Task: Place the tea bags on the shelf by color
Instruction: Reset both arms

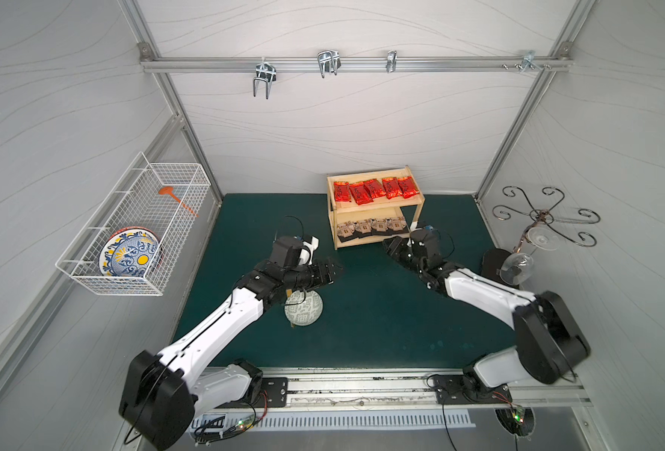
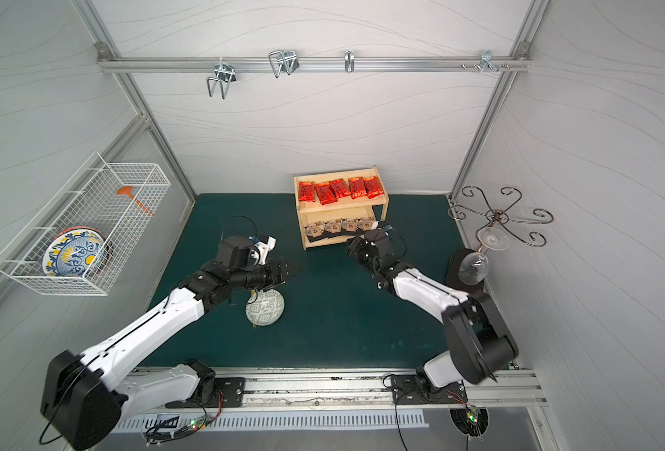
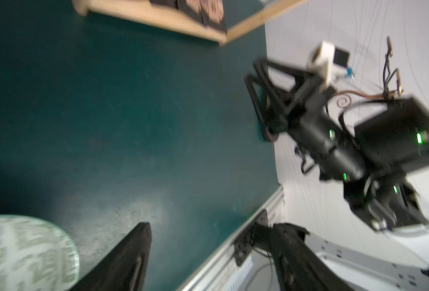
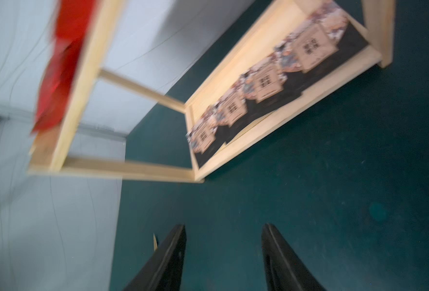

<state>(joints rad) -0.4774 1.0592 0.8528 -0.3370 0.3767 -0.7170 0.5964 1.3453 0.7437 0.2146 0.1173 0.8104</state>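
Observation:
The pale wood shelf (image 1: 377,205) (image 2: 342,206) stands at the back of the green mat. Several red tea bags (image 1: 374,188) (image 2: 338,188) lie in a row on its top tier. Several black-edged tan tea bags (image 1: 372,227) (image 2: 338,228) (image 4: 266,83) line the lower tier. My right gripper (image 1: 391,246) (image 2: 352,246) (image 4: 223,226) hangs just in front of the shelf's lower right corner, open and empty. Further left, my left gripper (image 1: 335,271) (image 2: 290,269) (image 3: 216,226) hovers over the mat, open wide with nothing in it.
A green-patterned bowl (image 1: 303,308) (image 2: 265,309) (image 3: 19,252) sits under the left forearm. A white wire basket (image 1: 135,234) holding a painted plate hangs on the left wall. A metal scroll stand (image 1: 541,218) with a wine glass (image 1: 516,267) stands at the right.

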